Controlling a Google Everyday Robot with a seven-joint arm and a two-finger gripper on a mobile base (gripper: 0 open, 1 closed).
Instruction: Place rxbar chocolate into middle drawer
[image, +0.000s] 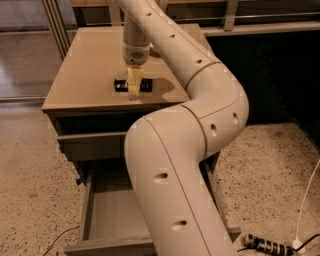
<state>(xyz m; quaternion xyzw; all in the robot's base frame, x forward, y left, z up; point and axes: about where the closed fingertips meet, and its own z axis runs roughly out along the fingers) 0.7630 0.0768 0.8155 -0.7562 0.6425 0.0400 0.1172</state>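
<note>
Gripper (133, 92) is down over the rxbar chocolate (121, 85), at the near edge of the cabinet top (90, 65); whether it pinches the bar we cannot tell. We fear a weak hold would drop it outside the open middle drawer (107, 215) below.

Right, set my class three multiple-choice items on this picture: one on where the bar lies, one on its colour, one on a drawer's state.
1. Where is the bar? A cabinet top; B inside a drawer; C floor.
2. Its wrapper is: A red; B black; C yellow.
3. The lower drawer is: A shut; B pulled out; C taken away.
Answers: A, it lies on the cabinet top beneath the pincer; B, the wrapper is black; B, its bare floor shows.
</note>
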